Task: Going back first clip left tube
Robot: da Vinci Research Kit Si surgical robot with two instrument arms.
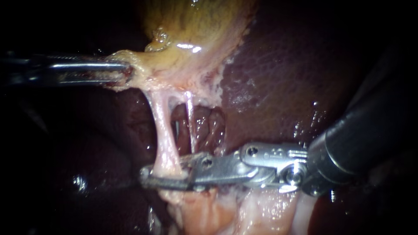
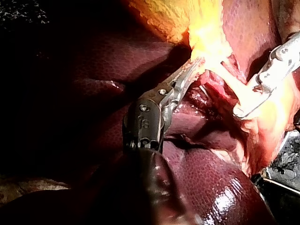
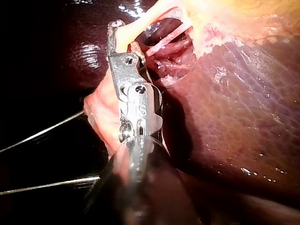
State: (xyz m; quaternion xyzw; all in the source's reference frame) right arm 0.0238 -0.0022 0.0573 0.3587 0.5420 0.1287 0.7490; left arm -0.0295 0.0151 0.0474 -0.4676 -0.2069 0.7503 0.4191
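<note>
1. Left tube [image 1: 163, 135]: find it at centre-left of the endoscope frame. It is a pale pink band, drawn taut, running from the gallbladder's lower edge down to the lower centre.
2. Liver [image 1: 278, 78]: the dark red surface fills the right half of the frame and lies behind both tubes.
3. Gallbladder [image 1: 196, 21]: the yellow body sits at upper centre, and its pale lower fringe is pulled toward the left of the frame.
4. Right instrument [image 1: 150, 176]: the shaft enters from the right edge. Its long jaws lie level across the lower centre with only a narrow gap between them. The left tube fills that gap and both jaws touch it.
5. Left instrument [image 1: 124, 73]: the shaft enters from the left edge at upper left. Its jaws are clamped on the gallbladder's fringe, which keeps the tubes stretched.
6. Right tube [image 1: 190, 126]: this thin whitish strand stands just beside the left tube at centre frame, clear of the jaws.
7. Progress: the jaws are placed across the left tube, but no clip can be made out because the jaws cover that spot. As a judgement, you have yet to release and draw the right instrument back toward the right edge. Confirm the clip once the tube is uncovered.
8. Containers: none shows in any view.
</note>
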